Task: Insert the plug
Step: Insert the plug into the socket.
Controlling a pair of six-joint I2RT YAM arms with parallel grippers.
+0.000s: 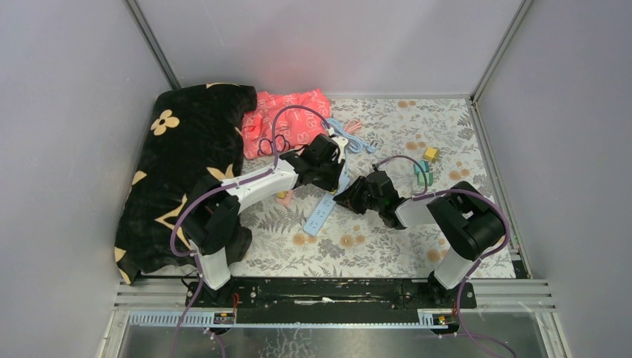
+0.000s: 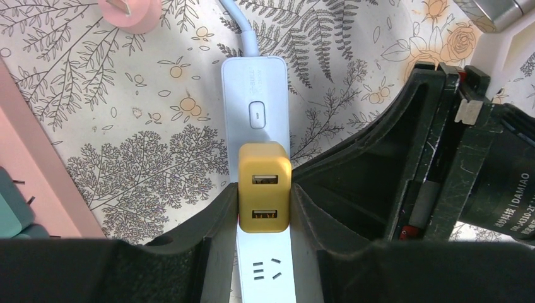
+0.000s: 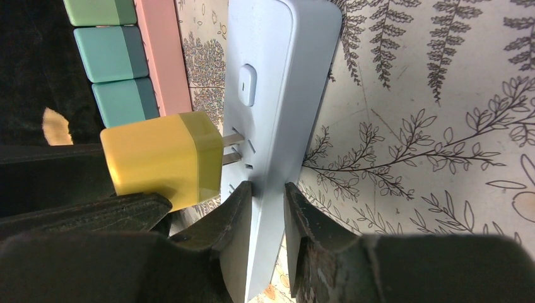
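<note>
Two grippers are working one yellow plug (image 2: 265, 187) and one white power strip (image 2: 255, 101) on the flowered surface (image 2: 126, 132).
The left gripper (image 2: 265, 201) is clamping the plug by its sides, with two USB ports facing up. The plug's two prongs (image 3: 232, 148) are meeting the strip's slots, bare metal showing. The right gripper (image 3: 266, 192) is pinching the strip, one finger on the socket face and one on the far side. Three blocks, one green (image 3: 101, 11) and two teal (image 3: 110, 53), are sitting in a row against a pink bar (image 3: 165, 57); cannot tell whether it is holding them.
</note>
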